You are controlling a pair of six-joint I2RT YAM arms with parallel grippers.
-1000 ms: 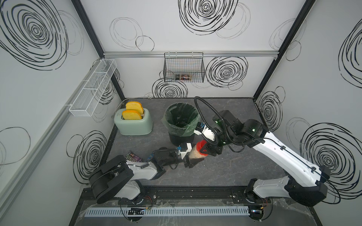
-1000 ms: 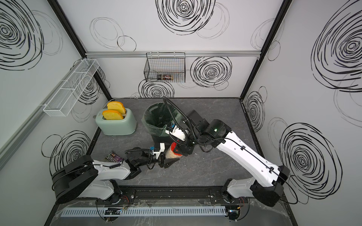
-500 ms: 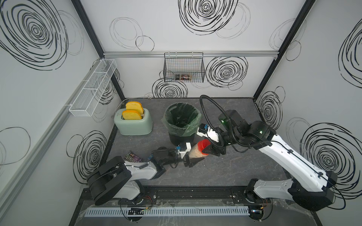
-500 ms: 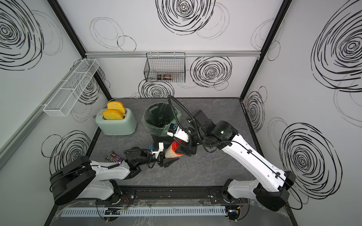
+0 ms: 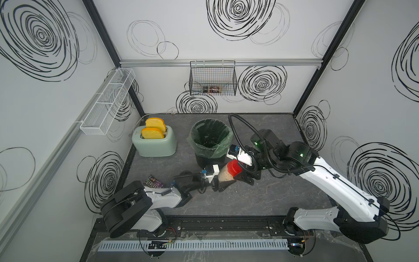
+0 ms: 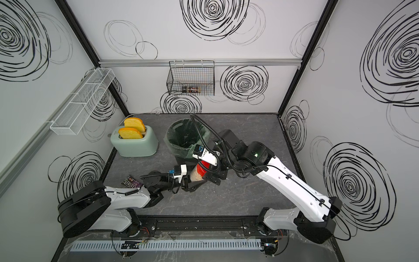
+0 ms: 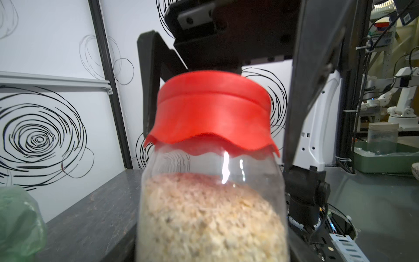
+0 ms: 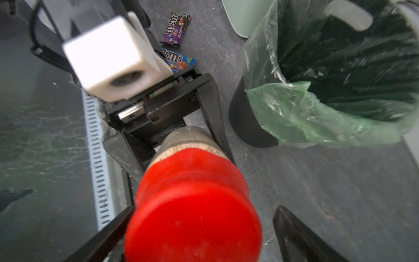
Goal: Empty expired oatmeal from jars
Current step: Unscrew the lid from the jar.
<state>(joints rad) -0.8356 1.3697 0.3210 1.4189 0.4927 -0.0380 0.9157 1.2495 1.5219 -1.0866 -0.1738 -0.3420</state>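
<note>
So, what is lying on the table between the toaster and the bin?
Nothing. In both top views the stretch of grey table between the toaster and the bin is bare.

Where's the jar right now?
In both top views the jar is mid-table, just nearer the robot than the bin, gripped by the left gripper, its red lid inside the open right gripper.

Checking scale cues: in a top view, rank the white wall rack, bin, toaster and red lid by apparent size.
1. white wall rack, largest, though it is mounted higher and so nearer the camera
2. bin and toaster: they look about alike, so not ranked
3. red lid, clearly smallest
</note>
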